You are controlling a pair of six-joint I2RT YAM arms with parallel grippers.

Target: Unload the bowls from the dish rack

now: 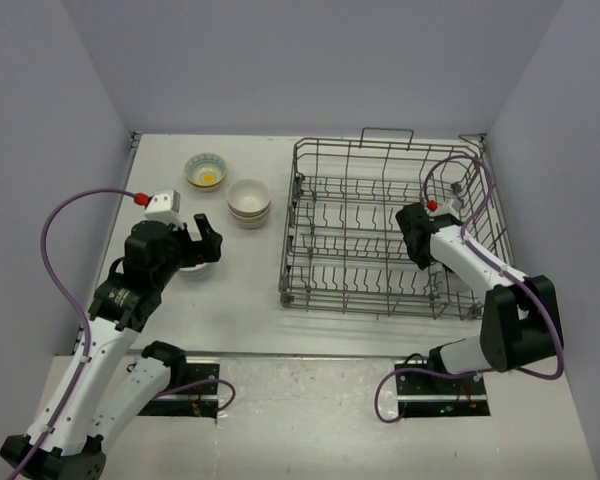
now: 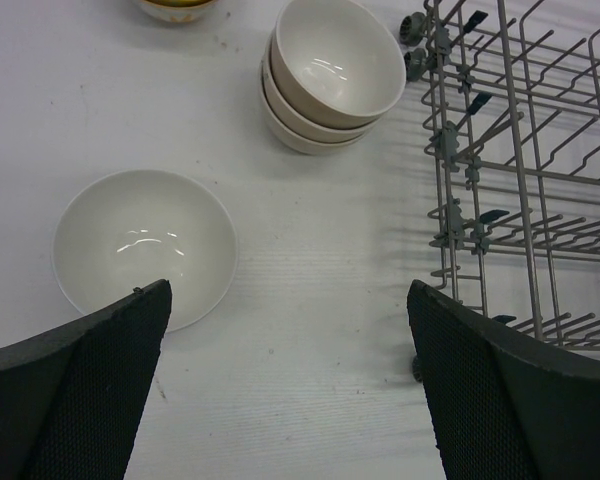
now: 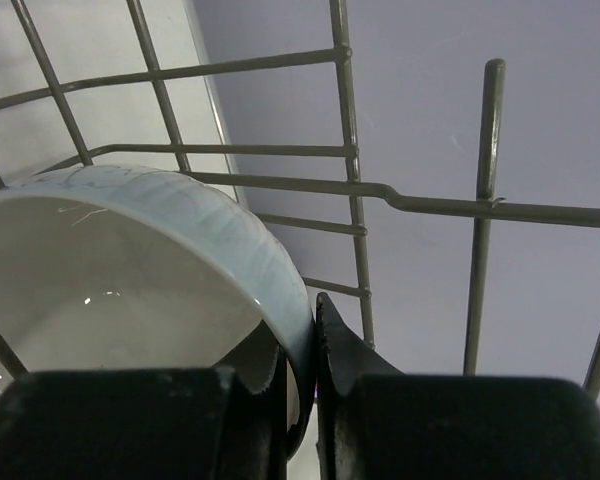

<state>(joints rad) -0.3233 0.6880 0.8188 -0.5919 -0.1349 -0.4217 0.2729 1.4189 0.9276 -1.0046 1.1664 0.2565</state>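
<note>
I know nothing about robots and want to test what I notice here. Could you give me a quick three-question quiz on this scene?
1. True or false: the right gripper is shut on the rim of a white bowl inside the rack.
2. The left gripper is: A) open, holding nothing; B) clamped on a bowl; C) inside the rack.
3. How many bowls form the stack on the table?
Key: 1 true; 2 A; 3 three.
</note>
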